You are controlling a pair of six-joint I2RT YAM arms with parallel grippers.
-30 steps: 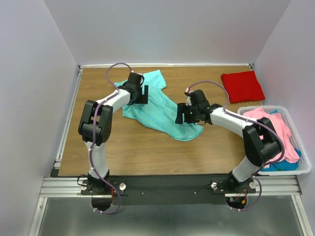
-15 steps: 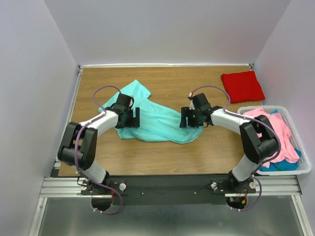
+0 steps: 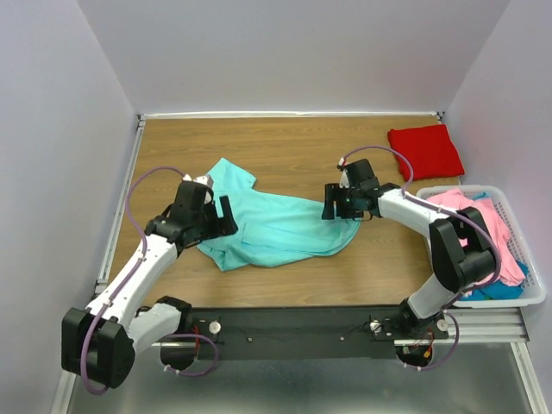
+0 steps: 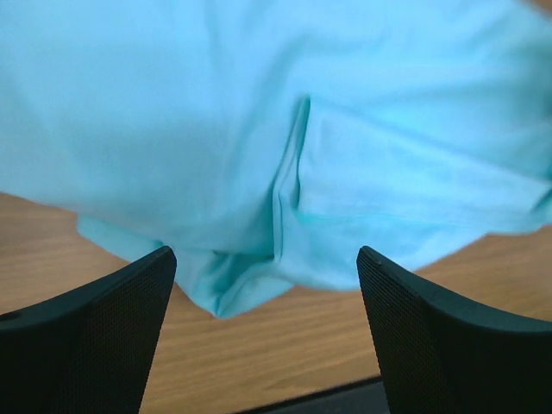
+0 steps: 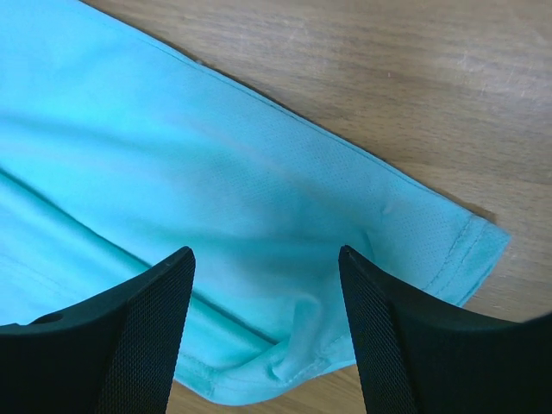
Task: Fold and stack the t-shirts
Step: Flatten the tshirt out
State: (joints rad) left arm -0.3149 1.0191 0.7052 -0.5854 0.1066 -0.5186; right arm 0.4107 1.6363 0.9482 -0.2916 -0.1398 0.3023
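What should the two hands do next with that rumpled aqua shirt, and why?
Probably lower both and pinch the cloth beneath them. The aqua t-shirt lies wrinkled, not flat. The left hand and right hand are both open, hovering over opposite ends of it and gripping nothing. Holding both ends would likely let them pull it flat for folding.

The wooden table (image 3: 293, 142) fills the middle of the frame. An aqua-teal t-shirt (image 3: 276, 226) lies rumpled across its centre, with bare wood around it. A folded red t-shirt (image 3: 424, 150) lies flat at the upper right. A white basket (image 3: 509, 301) sits at the right edge, just below it.
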